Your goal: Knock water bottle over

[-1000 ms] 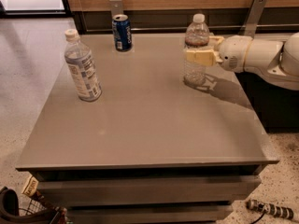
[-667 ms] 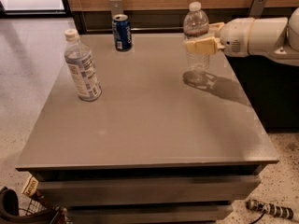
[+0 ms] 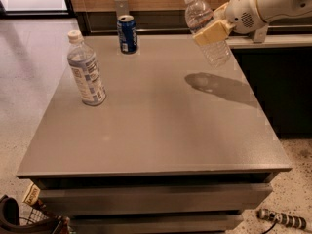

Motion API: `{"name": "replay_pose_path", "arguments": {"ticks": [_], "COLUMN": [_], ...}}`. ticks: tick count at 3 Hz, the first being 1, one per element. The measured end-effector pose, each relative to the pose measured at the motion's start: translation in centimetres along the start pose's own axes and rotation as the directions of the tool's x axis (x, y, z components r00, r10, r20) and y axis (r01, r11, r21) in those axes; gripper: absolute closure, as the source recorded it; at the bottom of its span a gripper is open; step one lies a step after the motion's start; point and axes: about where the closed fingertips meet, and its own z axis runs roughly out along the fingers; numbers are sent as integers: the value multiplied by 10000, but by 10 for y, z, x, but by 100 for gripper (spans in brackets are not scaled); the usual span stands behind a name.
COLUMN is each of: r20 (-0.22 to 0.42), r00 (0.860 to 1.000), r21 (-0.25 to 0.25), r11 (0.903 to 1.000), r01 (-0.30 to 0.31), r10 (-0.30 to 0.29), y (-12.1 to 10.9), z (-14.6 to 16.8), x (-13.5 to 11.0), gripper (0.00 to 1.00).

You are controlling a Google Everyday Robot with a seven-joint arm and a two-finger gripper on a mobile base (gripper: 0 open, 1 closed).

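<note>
The water bottle is clear and ribbed with a white cap. It hangs in the air above the far right part of the grey table, tilted with its cap up and to the left. My gripper comes in from the upper right on a white arm. Its tan fingers are shut around the bottle's middle, hiding the label band. The bottle's base is clear of the tabletop and its shadow falls on the table below.
A bluish-grey bottle with a large white label stands upright at the table's left. A blue soda can stands at the far edge. A wooden wall and ledge run behind the table. A wire basket sits on the floor at lower left.
The gripper has lifted the water bottle off the tabletop, raising it and tilting its cap to the left. The other bottle and the can have not moved.
</note>
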Motion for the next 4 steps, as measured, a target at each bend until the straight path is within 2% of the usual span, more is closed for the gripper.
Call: {"name": "replay_pose_path", "arguments": {"ticks": [1,2,3,4], "r20": [-794,-2410,-3808,-4471], "r00": [9968,9701,9230,8901], "r21": [-57,195,70,-507], "r11": [9999,9992,9979,9960], "r01": [103,338,638,730], "r10": [-108,-281,-563,-880], "y": [6,13,20,28], "z": [3,17,34,51], "x": [12,42,74,94], "gripper": [100,100,100,100]}}
